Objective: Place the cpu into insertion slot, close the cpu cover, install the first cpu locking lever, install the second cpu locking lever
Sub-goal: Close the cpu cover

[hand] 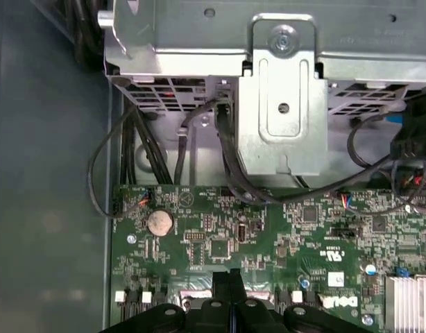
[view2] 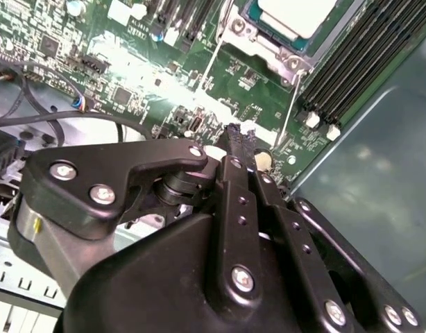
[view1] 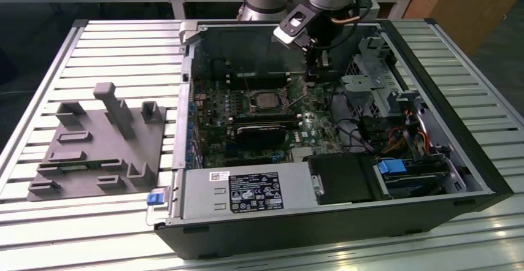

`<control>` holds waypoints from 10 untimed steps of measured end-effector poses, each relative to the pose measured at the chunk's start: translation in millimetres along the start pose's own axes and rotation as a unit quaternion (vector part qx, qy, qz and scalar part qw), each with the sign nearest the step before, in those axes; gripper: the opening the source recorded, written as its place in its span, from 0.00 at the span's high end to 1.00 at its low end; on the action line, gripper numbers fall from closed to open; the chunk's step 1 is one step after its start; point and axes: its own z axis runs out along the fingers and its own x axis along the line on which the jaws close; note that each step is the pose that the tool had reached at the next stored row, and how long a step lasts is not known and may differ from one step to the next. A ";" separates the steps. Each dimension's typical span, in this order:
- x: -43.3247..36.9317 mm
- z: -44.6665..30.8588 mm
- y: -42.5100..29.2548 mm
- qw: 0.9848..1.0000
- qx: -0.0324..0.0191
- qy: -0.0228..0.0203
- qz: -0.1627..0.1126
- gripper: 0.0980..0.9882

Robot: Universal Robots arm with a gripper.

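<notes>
Gripper (view1: 313, 78) hangs low over the motherboard (hand: 213, 229), its 2 fingers (hand: 222, 283) pressed together with nothing between them. In the exterior view it stands at 2 o'clock from the cpu (view1: 266, 100), which lies in the insertion slot (view1: 250, 101).
</notes>
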 end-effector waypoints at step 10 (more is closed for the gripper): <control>5.1 5.5 8.3 1.000 0.001 -0.003 0.000 0.99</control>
